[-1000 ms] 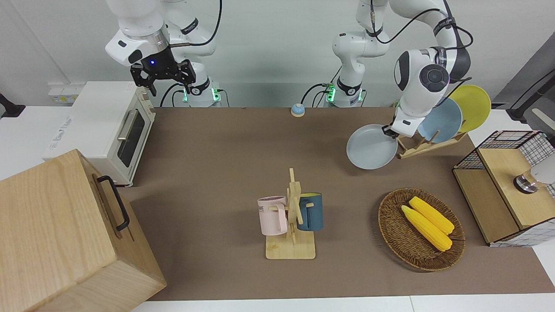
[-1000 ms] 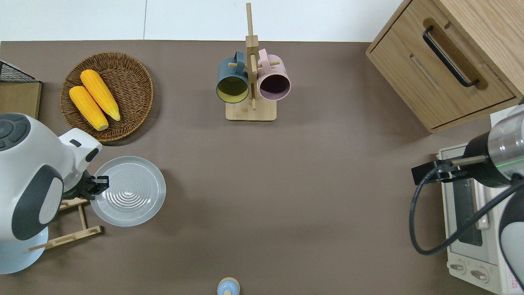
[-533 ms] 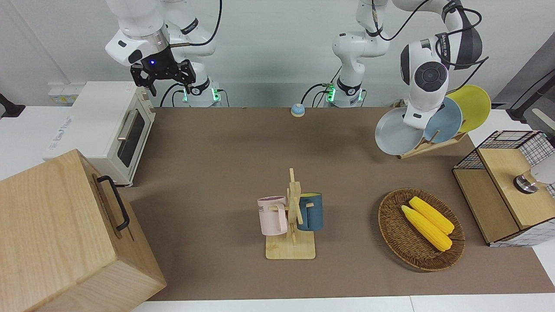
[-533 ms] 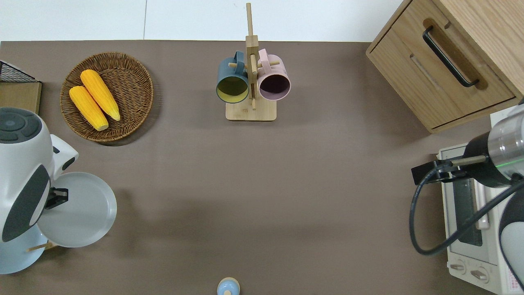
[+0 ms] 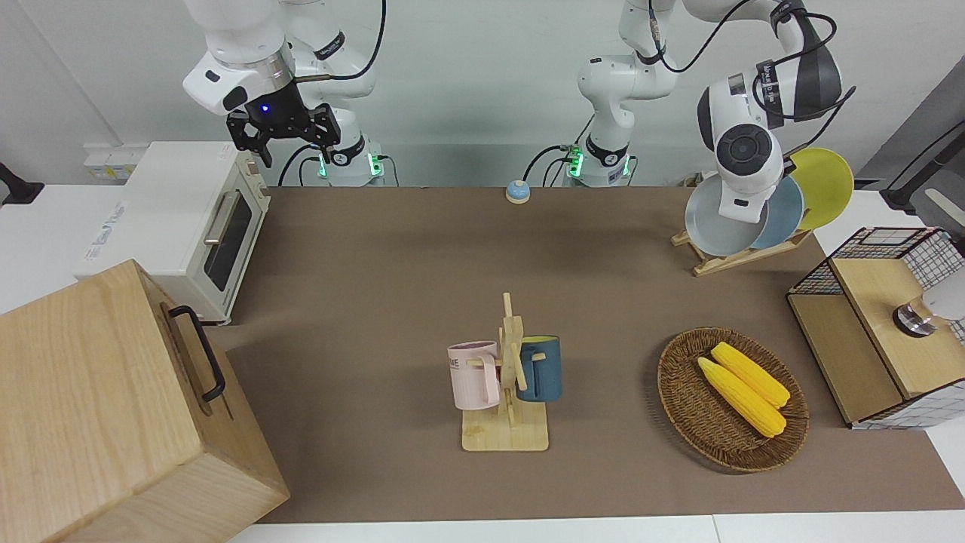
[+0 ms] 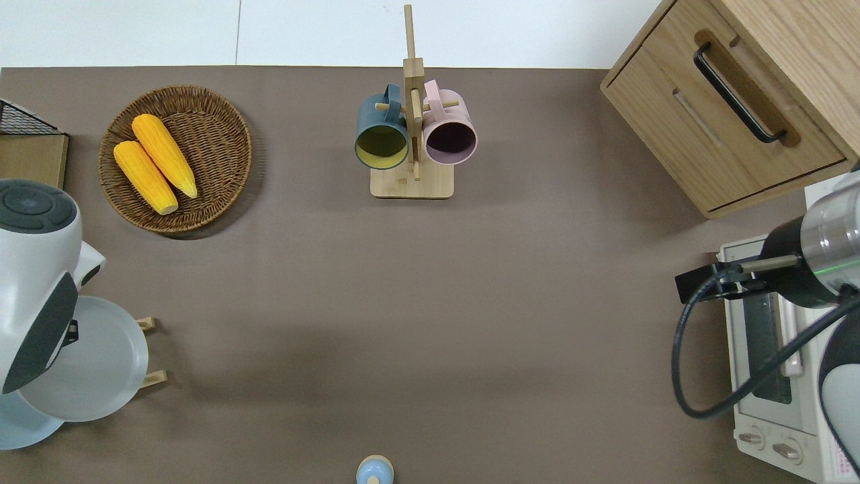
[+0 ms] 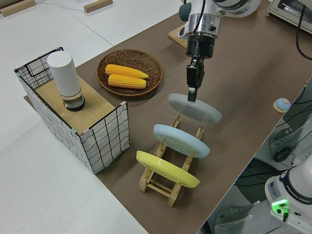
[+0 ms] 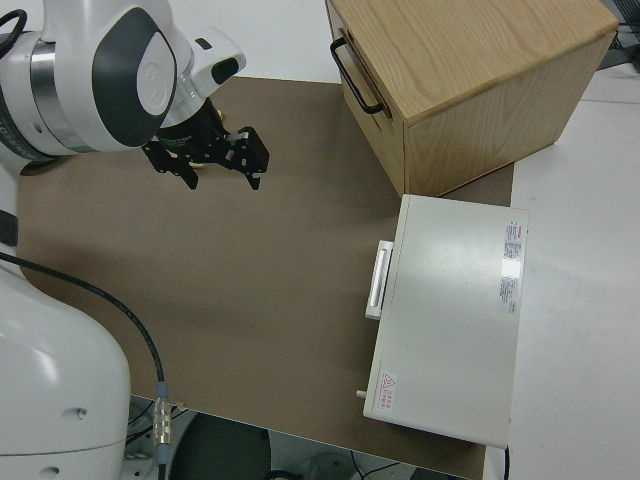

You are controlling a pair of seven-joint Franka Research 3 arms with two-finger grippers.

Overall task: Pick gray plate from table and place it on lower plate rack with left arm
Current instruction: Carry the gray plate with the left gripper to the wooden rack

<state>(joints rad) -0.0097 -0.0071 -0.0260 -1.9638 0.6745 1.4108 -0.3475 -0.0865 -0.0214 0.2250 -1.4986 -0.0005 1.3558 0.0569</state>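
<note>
Gripping the gray plate over the lower plate rack, the left pincer shows only side-on.

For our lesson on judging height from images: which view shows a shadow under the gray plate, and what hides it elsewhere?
Left side view: no clear shadow under the gray plate. Overhead view: the left arm covers part of it; soft shading lies on the table beside it.
</note>
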